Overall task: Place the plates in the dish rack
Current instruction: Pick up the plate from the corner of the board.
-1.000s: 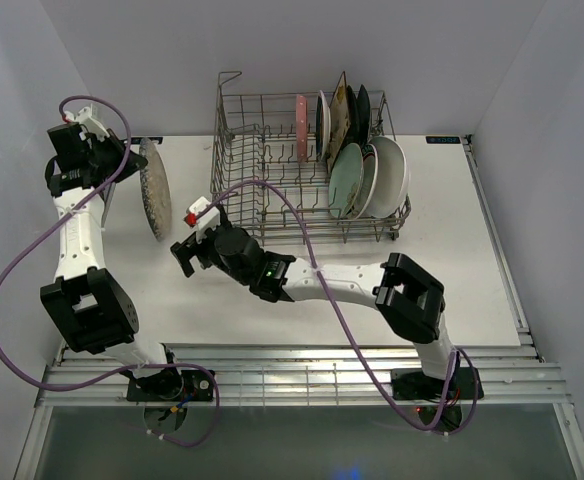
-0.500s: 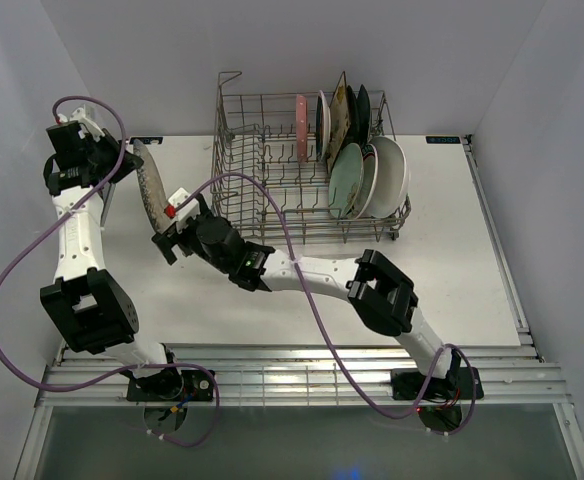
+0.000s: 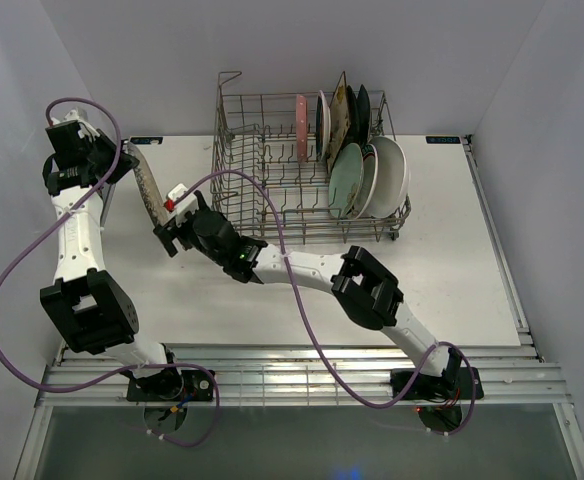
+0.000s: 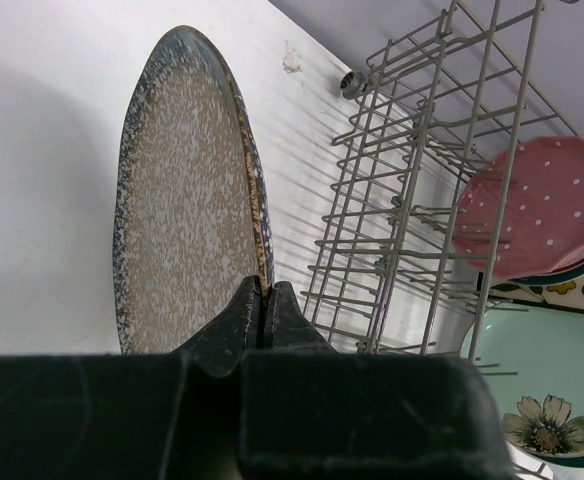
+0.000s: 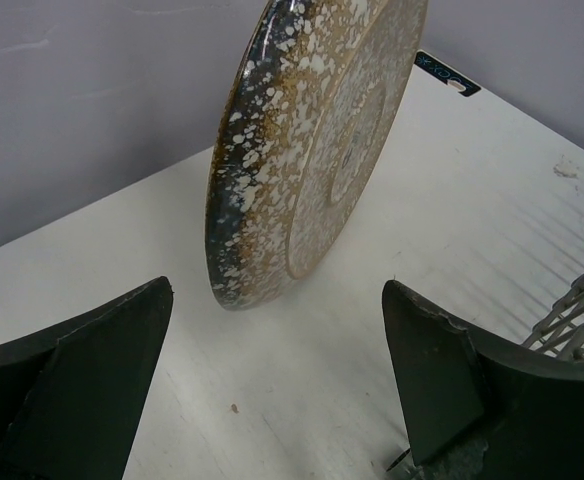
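White desk under everything, with the big wire dish rack sitting on it, off to the side of the left tool and just past the elbow of the right arm. The far end of the rack from both tools is packed with plates standing on edge. From the left wrist cam I can make out a pink dotted plate and a pale green flowered plate behind the wires.

The one plate outside the rack is the speckled plate, brown and white flecks with a dark rim. It's up on edge and tilted, and the left tool is pinched tight on its rim, fingers nearly closed with only the plate's thickness between them. Can't tell if its lower edge touches the desk.

The right tool is spread wide and holding nothing. The speckled plate is right in front of its fingertips, centred on the gap but not between them.
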Tool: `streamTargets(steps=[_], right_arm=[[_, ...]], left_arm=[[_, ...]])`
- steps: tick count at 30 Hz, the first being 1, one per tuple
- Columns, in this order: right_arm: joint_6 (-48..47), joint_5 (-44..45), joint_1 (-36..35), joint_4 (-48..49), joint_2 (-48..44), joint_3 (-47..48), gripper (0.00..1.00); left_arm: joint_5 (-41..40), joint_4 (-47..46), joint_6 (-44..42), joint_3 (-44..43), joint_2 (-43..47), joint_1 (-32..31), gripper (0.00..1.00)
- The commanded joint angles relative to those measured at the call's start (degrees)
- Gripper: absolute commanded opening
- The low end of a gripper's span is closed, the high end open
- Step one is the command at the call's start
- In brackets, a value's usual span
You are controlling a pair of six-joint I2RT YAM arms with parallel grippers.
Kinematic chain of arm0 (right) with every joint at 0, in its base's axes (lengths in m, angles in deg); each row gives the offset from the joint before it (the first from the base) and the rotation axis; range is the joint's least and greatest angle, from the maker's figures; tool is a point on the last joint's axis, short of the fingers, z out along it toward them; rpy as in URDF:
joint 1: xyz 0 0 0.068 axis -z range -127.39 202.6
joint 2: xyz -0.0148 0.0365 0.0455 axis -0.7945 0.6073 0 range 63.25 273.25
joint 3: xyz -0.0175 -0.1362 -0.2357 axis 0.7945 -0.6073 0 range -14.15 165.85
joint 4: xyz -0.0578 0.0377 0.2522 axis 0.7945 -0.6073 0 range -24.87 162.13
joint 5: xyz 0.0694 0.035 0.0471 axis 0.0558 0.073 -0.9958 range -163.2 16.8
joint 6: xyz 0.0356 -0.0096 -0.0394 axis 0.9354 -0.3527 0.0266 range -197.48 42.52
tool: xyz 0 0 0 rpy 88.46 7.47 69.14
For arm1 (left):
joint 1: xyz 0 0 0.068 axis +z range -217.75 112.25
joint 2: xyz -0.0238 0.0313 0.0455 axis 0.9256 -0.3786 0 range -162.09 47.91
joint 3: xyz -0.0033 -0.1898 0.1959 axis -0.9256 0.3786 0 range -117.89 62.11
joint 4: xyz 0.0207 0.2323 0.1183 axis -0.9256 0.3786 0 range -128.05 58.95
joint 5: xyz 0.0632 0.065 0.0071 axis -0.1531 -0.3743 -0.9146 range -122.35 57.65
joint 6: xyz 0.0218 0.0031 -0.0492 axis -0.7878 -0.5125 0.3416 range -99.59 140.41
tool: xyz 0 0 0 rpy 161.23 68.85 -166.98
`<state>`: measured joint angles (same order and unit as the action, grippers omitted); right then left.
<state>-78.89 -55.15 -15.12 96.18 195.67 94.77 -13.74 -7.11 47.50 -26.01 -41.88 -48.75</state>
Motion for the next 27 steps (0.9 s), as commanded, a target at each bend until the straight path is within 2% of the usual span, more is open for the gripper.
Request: streamTargets(steps=[1, 19, 27], right_arm=[[1.0, 0.1, 0.1, 3.0, 0.5, 3.9, 0.9], [2.6, -0.7, 0.2, 3.5, 7.1, 11.5, 0.82], [3.5, 4.3, -0.1, 6.6, 7.8, 10.2, 0.71]], left_arm=[[0.1, -2.7, 2.7, -1.6, 4.5, 0.3, 0.0], [-1.5, -3.2, 5.8, 1.5, 8.0, 0.2, 0.0], [-1.3, -3.3, 8.6, 3.1, 8.8, 0.3, 0.0]])
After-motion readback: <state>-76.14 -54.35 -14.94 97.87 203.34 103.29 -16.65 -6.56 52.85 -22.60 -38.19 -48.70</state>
